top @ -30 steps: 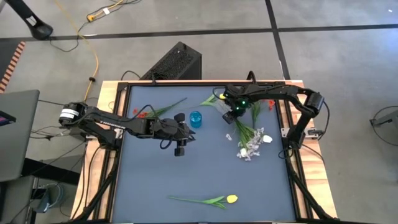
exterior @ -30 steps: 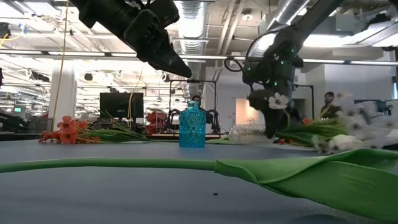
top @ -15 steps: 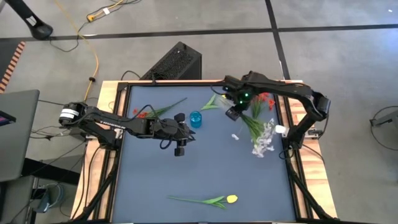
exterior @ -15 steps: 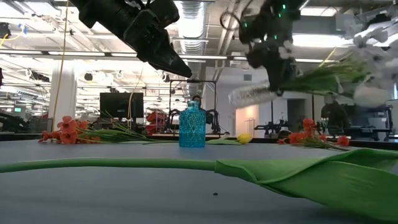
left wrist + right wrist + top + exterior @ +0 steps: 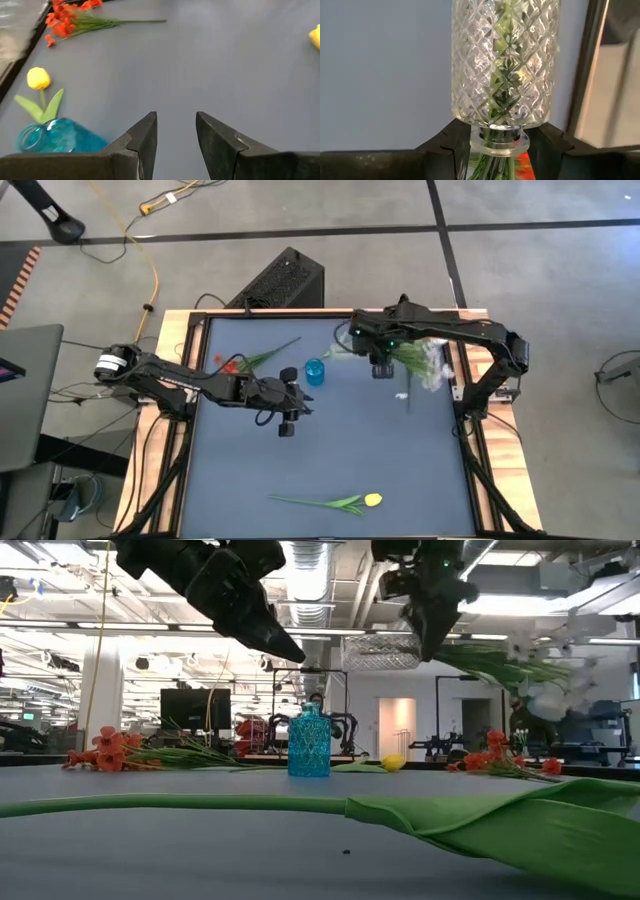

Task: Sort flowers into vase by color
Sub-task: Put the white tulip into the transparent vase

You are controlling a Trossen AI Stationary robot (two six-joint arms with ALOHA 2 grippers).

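My right gripper (image 5: 381,368) hangs high over the table's far right, shut on a clear cut-glass vase (image 5: 380,650). Green stems run out of the vase's mouth to white flowers (image 5: 432,366). A blue vase (image 5: 315,371) stands upright mid-table, with a yellow tulip (image 5: 38,78) lying just beyond it. My left gripper (image 5: 298,394) hovers open, just to the near left of the blue vase, nothing between its fingers. Red flowers (image 5: 234,363) lie at the far left. Another yellow tulip (image 5: 371,500) lies by the near edge. My right gripper pinches the clear vase's narrow neck (image 5: 500,134) between its two fingers (image 5: 451,140), just under the mouth's rim. The fingers come from above, pointing steeply down, across the neck. The vase lies about level, lifted clear of the table. The flowers (image 5: 540,690) stick out sideways from its mouth.
More red flowers (image 5: 500,762) lie at the table's far right. A long green stem and leaf (image 5: 450,815) lie close to the low camera. The table has a raised frame (image 5: 465,430) along its edges. A black box (image 5: 280,280) stands beyond the far edge.
My right gripper has risen well above the table and rolled its wrist, carrying the clear vase. The white flowers, which lay on the table pointing toward the near edge, are lifted clear and have swung round toward the right edge.
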